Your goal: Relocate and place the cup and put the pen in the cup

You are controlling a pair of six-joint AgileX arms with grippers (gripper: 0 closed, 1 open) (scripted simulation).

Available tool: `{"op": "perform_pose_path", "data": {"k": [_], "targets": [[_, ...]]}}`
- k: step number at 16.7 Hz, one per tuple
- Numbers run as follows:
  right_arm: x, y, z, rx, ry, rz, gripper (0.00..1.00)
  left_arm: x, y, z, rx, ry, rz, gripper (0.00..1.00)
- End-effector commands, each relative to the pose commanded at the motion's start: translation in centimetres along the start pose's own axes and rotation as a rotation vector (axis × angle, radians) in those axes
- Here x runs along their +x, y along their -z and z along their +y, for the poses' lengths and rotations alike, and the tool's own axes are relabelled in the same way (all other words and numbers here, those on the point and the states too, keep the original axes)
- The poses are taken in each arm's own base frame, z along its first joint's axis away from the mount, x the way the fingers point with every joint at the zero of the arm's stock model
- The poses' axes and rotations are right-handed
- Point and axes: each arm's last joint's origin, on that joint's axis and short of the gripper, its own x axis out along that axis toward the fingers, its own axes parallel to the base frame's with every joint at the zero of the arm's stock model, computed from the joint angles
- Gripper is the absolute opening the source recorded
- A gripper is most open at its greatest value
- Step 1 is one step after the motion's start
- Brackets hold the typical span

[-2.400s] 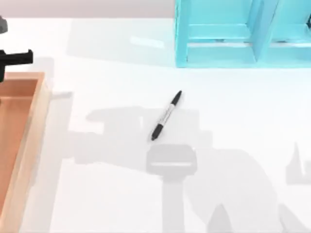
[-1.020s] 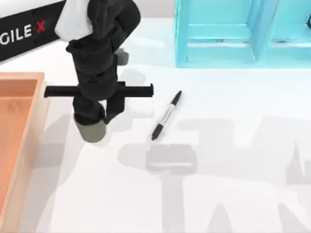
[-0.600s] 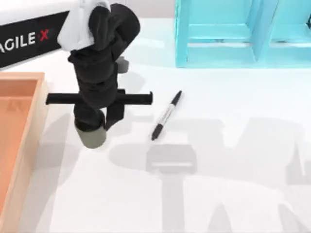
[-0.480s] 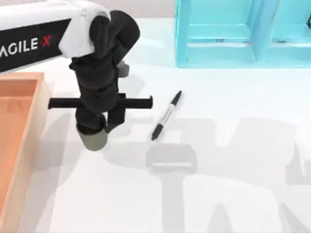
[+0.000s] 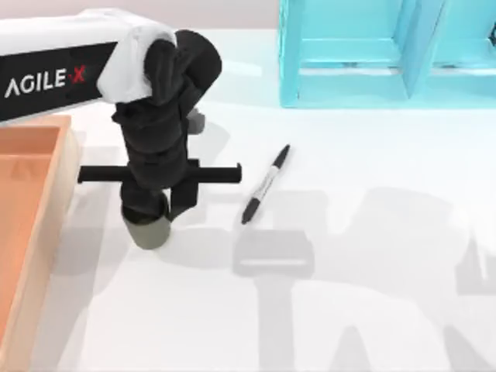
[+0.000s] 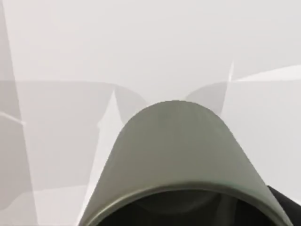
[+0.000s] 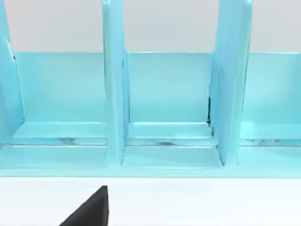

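Left gripper (image 5: 145, 211): I am holding it over the table's left part, clamped on the cup (image 5: 149, 230), just right of the wooden tray (image 5: 48, 201).
Cup: I am gripping it at the rim, upright, so that its mouth is facing up for the pen; the left wrist view is showing its olive wall (image 6: 174, 146) close below the camera.
Pen (image 5: 264, 185): it is lying flat on the white table (image 5: 372, 201), slanted, near the cup's right side and apart from it.
Right arm: I am keeping it parked, its wrist camera facing the blue shelf (image 7: 164, 108).
Hidden: my own arm is covering the fingers and most of the cup from above; I am judging it barely off the table or touching, but cannot tell which.
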Motion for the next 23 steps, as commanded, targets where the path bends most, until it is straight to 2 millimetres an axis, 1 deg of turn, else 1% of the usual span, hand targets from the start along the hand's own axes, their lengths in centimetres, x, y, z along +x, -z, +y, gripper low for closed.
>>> {"op": "perform_pose_path", "data": {"k": [11, 12, 21, 23], "targets": [[0.00, 0.00, 0.00, 0.000, 0.000, 0.000, 1.00, 0.00, 0.00, 0.00, 0.000, 0.000, 0.000, 0.98], [0.00, 0.00, 0.00, 0.000, 0.000, 0.000, 1.00, 0.00, 0.00, 0.00, 0.000, 0.000, 0.000, 1.00], [0.00, 0.00, 0.00, 0.000, 0.000, 0.000, 1.00, -0.06, 0.02, -0.10, 0.002, 0.000, 0.000, 1.00], [0.00, 0.00, 0.00, 0.000, 0.000, 0.000, 1.00, -0.73, -0.26, -0.23, 0.000, -0.002, 0.005, 1.00]]}}
